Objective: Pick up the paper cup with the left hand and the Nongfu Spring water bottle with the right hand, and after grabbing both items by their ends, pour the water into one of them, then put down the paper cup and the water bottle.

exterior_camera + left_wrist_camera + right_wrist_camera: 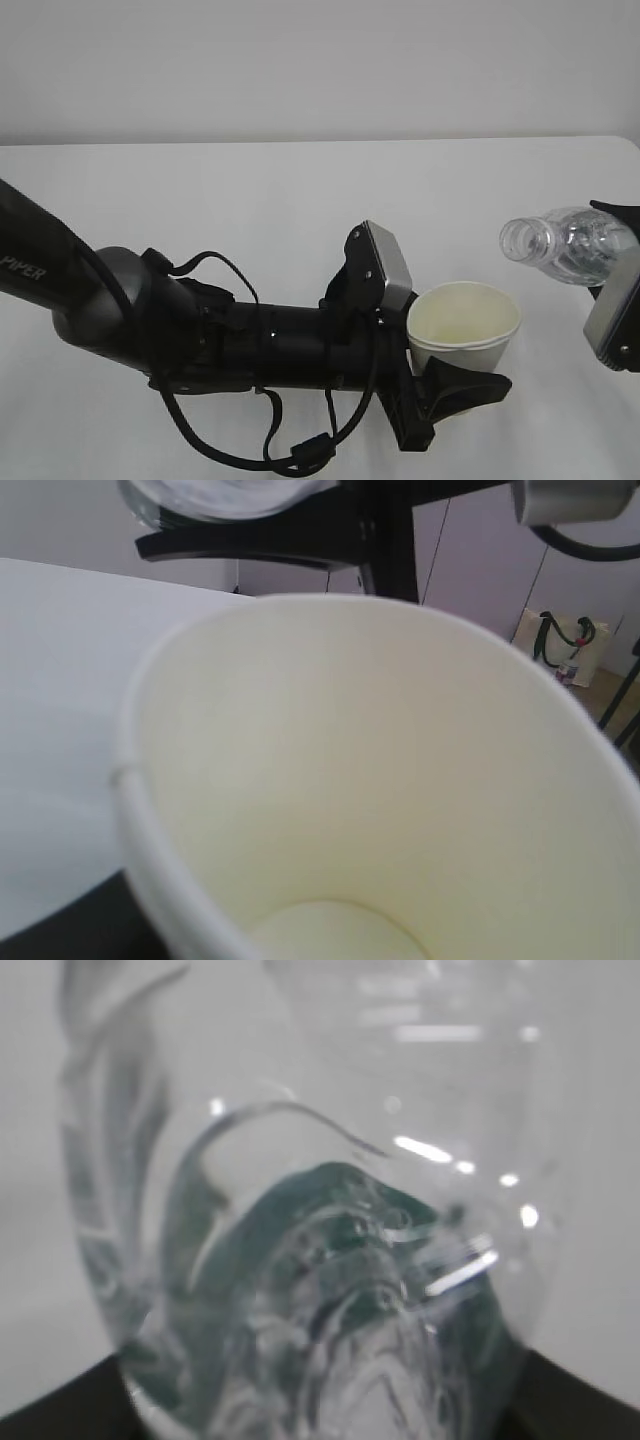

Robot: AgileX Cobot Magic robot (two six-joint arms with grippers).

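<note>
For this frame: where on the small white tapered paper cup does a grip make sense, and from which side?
The small white tapered paper cup is best gripped around its side wall below the rolled rim, from the robot's left, as the left gripper does. That leaves the open mouth clear toward the tilted clear plastic bottle on its right.

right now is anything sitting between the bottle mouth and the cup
Nothing visible. The bottle, tilted in the right gripper, has its open mouth facing the cup held by the left gripper. Only bare table shows in the gap between them.
</note>
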